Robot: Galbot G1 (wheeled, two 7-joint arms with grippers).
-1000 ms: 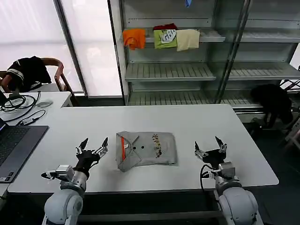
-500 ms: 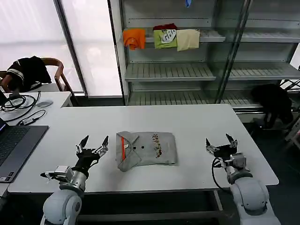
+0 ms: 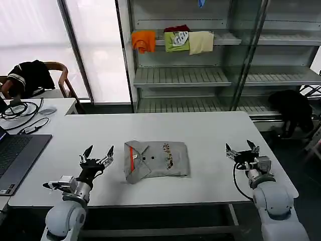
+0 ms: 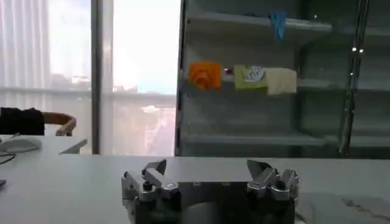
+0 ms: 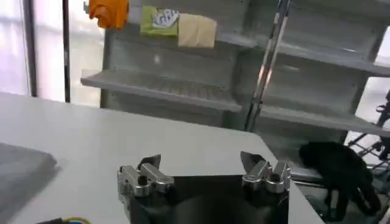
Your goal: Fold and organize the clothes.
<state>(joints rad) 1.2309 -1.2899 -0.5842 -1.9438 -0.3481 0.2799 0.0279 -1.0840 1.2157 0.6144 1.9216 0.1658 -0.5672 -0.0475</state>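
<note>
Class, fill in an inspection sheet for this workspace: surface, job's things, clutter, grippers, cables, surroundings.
Surface: white table, level.
Job's things: one grey shirt lying folded at the table's middle, orange-red collar strip on the robot's left side.
Clutter: laptop at the table's left edge.
Grippers: left gripper open, left of the shirt; right gripper open, near the table's right edge; both empty.
Cables: black cables on the side desk.
Surroundings: shelves holding orange, green and cream garments; chair.
</note>
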